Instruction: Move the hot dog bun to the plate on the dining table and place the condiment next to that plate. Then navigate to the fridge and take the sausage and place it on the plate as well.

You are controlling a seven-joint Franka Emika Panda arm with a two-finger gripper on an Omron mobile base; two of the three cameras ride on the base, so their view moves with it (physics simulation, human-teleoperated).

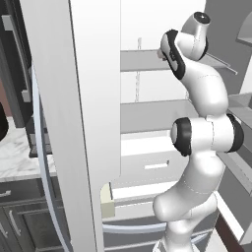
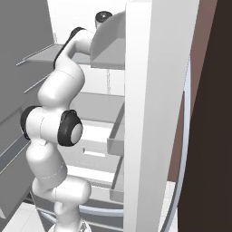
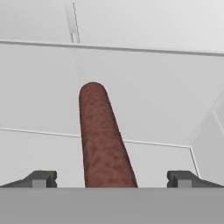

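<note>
Two fingertips [image 3: 41,179] of the end effector [image 3: 111,180] are spread wide, straddling the sausage [image 3: 101,135] on the fridge shelf [image 3: 166,113]; closure should be centred, squeezing gently.

One sausage [image 3: 104,140], two fingers [image 3: 41,179], one fridge [image 1: 147,118].

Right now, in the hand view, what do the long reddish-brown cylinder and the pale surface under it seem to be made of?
The reddish-brown mottled sausage looks like cooked meat: matte, grainy skin, rounded end. The pale grey fridge shelf looks like smooth plastic or frosted glass with a thin edge line; the render leaves that open.
</note>
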